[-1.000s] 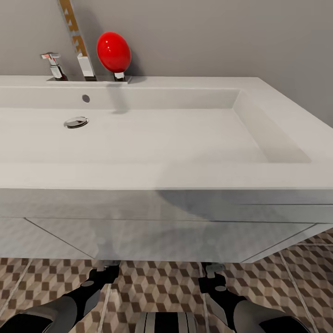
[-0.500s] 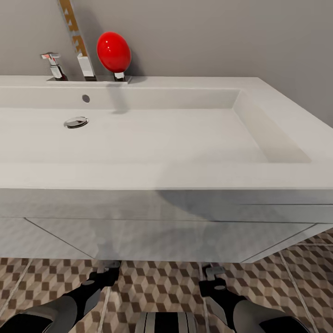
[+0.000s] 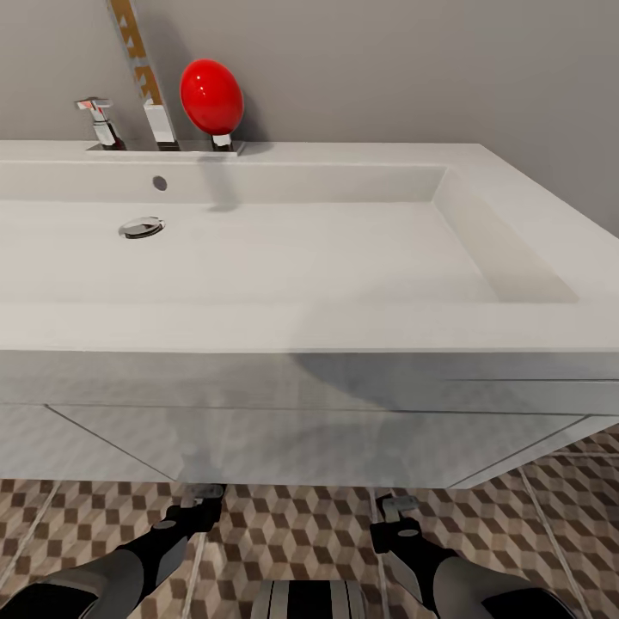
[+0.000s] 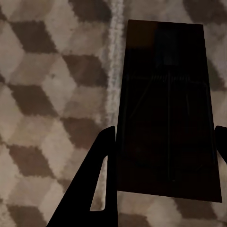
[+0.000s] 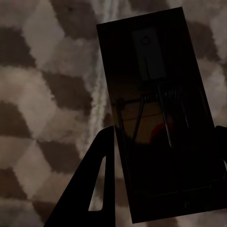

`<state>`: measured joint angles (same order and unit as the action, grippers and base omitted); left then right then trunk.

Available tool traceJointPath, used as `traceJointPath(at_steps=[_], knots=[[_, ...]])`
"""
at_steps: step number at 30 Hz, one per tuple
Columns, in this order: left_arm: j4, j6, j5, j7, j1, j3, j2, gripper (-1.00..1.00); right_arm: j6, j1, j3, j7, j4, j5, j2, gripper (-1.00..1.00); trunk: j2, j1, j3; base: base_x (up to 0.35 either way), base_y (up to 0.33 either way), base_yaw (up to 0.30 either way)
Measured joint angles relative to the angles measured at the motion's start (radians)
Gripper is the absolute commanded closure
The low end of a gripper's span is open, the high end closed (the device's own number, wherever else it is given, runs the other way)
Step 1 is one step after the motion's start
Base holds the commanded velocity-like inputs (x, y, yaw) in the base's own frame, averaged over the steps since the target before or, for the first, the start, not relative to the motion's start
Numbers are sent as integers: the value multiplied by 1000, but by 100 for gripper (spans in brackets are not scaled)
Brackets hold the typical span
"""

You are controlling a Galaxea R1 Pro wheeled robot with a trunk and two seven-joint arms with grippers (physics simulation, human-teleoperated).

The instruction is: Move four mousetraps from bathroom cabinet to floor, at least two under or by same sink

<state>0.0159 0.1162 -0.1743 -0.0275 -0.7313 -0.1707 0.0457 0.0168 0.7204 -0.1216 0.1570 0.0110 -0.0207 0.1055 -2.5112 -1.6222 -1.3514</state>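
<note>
Cube-patterned bathroom floor (image 3: 292, 524) below white sink (image 3: 258, 249), nothing shifted since earlier, left gripper (image 4: 161, 156) and right gripper (image 5: 163, 156) each pinching a mousetrap (image 4: 168, 113) (image 5: 158, 109) at 12 o'clock.

Grey forearms taper into black wrists; each pincer has thin black fingers (image 4: 101, 184).

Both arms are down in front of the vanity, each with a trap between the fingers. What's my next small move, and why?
Probably open both tools and release. In the wrist views the left tool and the right tool each straddle a mousetrap close over the patterned floor, and the head view puts both arms low by the sink front. Whether the traps already touch the tiles is unclear, so lower slightly first.
</note>
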Motion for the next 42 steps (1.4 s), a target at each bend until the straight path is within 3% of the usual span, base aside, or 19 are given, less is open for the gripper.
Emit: traceJointPath(at_steps=[13, 21, 42], knots=[[1, 10, 1, 0, 0, 0, -1, 100, 19, 0, 1, 0, 0, -2, 1, 100, 0, 0, 0, 0, 0, 0], [-1, 104, -4, 0, 0, 0, 0, 100, 100, 0, 3, 10, -1, -2, 4, 100, 0, 0, 0, 0, 0, 0], [-3, 109, -3, 0, 0, 0, -1, 100, 126, 0, 3, 11, -2, 0, 0, 100, 0, 0, 0, 0, 0, 0]])
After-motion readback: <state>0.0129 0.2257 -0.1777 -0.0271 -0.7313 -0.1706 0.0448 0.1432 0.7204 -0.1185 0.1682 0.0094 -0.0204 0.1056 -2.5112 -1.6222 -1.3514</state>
